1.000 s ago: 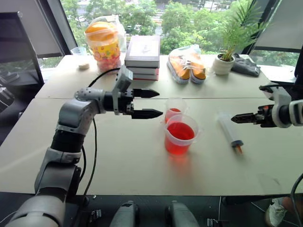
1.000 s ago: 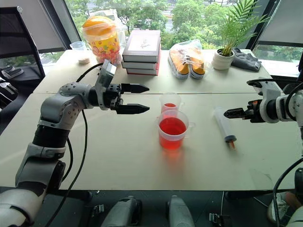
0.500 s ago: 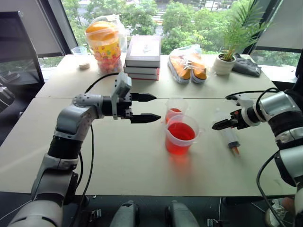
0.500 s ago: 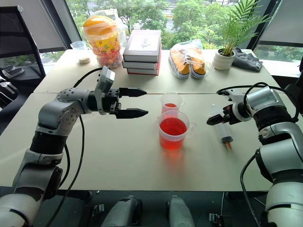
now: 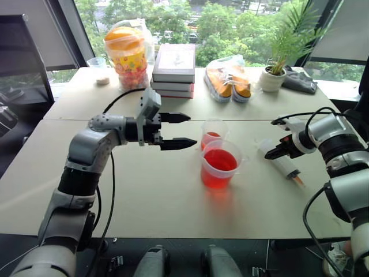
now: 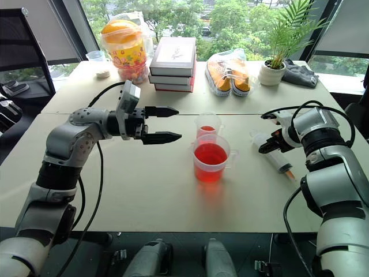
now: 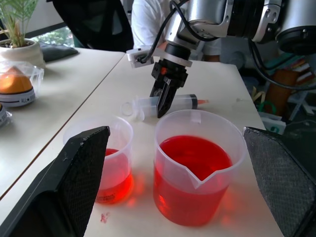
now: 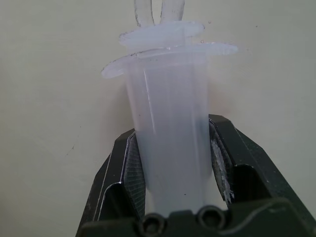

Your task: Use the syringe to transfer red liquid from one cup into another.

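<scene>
- The syringe [image 6: 272,156] lies on the table [image 6: 144,196], right of both cups, orange tip toward the robot.
- Just in: the right gripper [image 6: 266,146], spread wide and off to the side a second ago, has dropped down and now pinches the barrel near its flange.
- That looks like the pickup secured; lifting comes next.
- The larger cup [image 6: 210,158] holds plenty of red liquid [image 6: 210,154]; the smaller cup [image 6: 207,125] sits just behind it.
- The left gripper [image 6: 168,123] hovers spread, left of the cups.

Right gripper [image 6: 266,146] clamped; left gripper [image 6: 170,123] wide apart.
</scene>
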